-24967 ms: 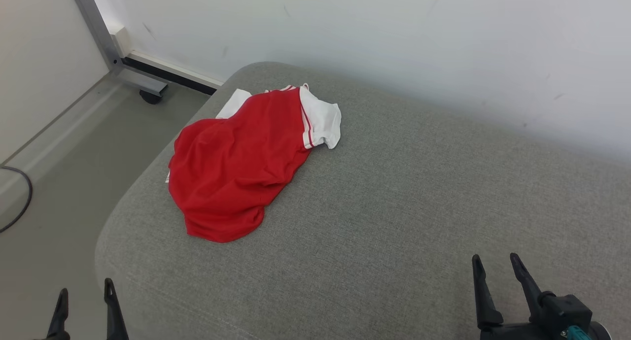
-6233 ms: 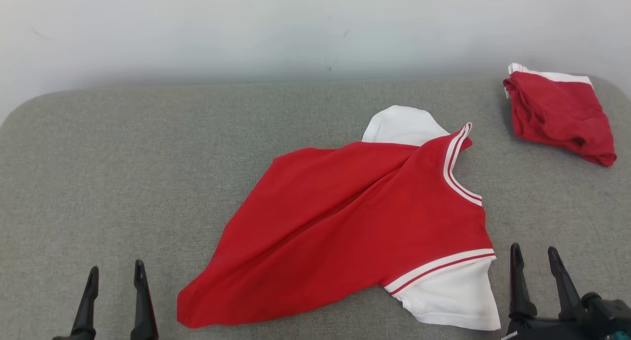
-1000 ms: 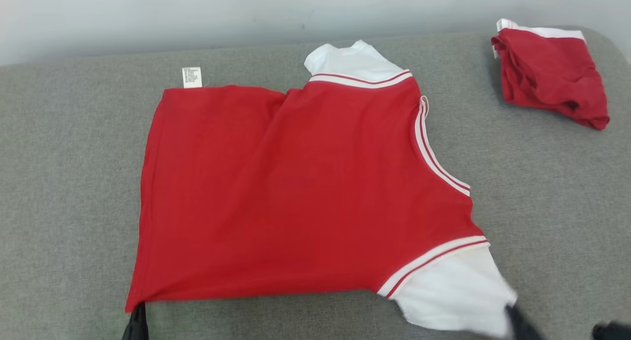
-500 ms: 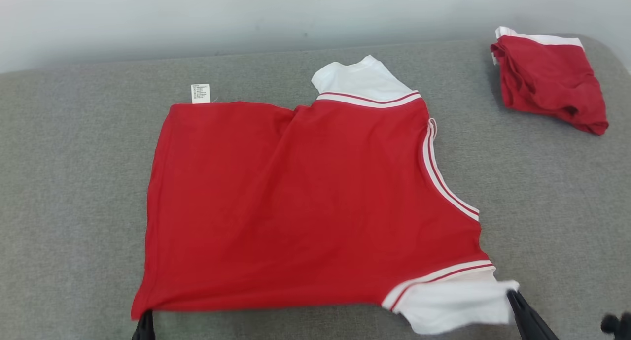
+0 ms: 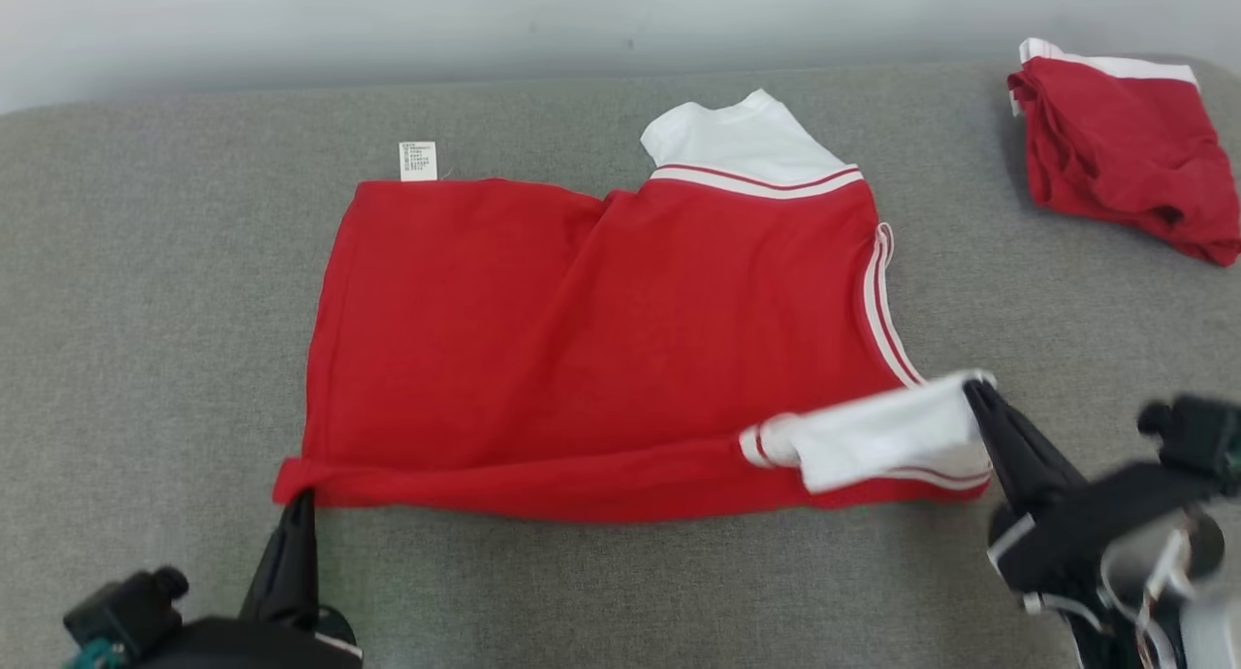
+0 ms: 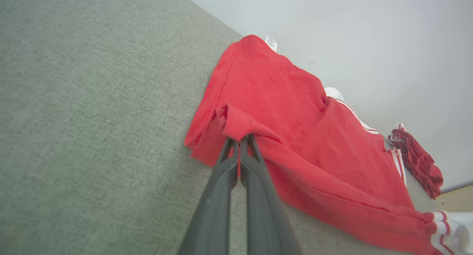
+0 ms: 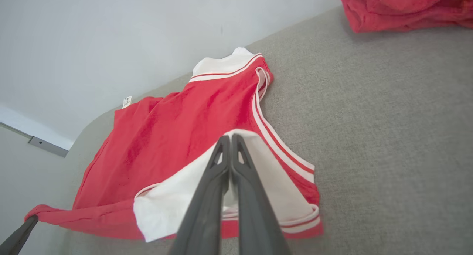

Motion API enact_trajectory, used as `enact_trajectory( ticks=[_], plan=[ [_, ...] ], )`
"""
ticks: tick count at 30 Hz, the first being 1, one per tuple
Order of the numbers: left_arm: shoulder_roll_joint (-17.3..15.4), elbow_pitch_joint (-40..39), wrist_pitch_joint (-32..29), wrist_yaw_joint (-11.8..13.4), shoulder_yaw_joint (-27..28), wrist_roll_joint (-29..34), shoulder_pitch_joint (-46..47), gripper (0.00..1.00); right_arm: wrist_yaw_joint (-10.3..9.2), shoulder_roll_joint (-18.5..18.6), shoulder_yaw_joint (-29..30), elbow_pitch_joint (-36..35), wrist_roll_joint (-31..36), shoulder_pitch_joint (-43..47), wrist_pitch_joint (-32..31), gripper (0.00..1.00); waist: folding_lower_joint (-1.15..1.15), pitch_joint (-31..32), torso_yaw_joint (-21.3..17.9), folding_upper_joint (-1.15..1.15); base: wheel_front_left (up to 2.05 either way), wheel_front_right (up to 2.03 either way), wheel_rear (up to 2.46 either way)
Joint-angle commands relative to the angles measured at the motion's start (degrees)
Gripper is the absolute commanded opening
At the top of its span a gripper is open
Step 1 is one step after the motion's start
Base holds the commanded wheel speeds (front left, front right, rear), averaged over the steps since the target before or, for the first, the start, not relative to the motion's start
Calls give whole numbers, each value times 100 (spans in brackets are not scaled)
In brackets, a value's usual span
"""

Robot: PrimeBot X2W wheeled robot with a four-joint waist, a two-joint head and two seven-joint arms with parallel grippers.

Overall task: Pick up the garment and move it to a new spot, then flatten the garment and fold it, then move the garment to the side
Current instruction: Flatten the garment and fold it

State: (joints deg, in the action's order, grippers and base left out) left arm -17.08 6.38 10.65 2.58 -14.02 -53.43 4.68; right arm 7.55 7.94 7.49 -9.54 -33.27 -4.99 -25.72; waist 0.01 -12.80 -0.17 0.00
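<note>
Garment: red jersey shirt with white sleeves (image 5: 601, 339), spread mid-cushion, its near edge raised.
Left pincer (image 5: 302, 502): clamped on the hem corner.
Right pincer (image 5: 974, 393): clamped on the near sleeve. I judge both are lifting that edge to fold it over.
Support: grey woven cushion (image 5: 145, 310).
Beyond: crumpled red bundle (image 5: 1125, 145) far right, pale wall (image 5: 388, 19).

Low at the left of the head view, the left gripper (image 5: 303, 504), two long dark tapered fingers pressed tip to tip, pointing up that view and pinching a near corner of the red short-sleeved garment with white striped sleeves (image 5: 601, 339); black left wrist (image 5: 136, 616) behind it. At the right, the right gripper (image 5: 974, 393), same dark fingers slanting up and leftward, clamped flat together on a white sleeve's edge. Behind, bulky black right wrist (image 5: 1096, 528), pale forearm (image 5: 1207, 640) at the corner.
</note>
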Motion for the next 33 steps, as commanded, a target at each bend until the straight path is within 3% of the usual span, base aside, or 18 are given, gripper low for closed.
enact_trajectory(
  ticks=[1,6,18,19,20,26,33],
  plan=[
    [-44,83,-42,-4,3,31,173,0,-12,113,-59,224,62,-292,10,0,-1,-57,14,0,0,0,0],
    [-88,382,-147,-44,-30,82,651,0,-12,220,-286,1192,130,-1259,199,0,-1,-169,-1,0,0,0,0],
    [-101,1279,-133,-345,-253,301,1389,0,-12,346,-852,2953,202,-2458,1090,1,-1,-304,4,0,0,0,0],
    [-106,1351,-66,-356,-279,361,1433,62,-12,353,-894,3040,163,-2494,1199,87,-1,-291,8,0,0,0,0],
    [-100,1419,-12,-372,-304,387,1459,100,-12,361,-933,3127,127,-2501,1293,100,-1,-272,9,0,0,0,0],
    [9,1536,299,-448,-255,534,1356,100,-13,643,-1163,3145,-89,-2189,1890,100,-1,-84,16,0,0,0,0],
    [14,1348,386,-375,-187,584,758,100,-13,1017,-1219,2646,-125,-1195,2199,100,-1,93,10,0,0,0,0]
  ],
)
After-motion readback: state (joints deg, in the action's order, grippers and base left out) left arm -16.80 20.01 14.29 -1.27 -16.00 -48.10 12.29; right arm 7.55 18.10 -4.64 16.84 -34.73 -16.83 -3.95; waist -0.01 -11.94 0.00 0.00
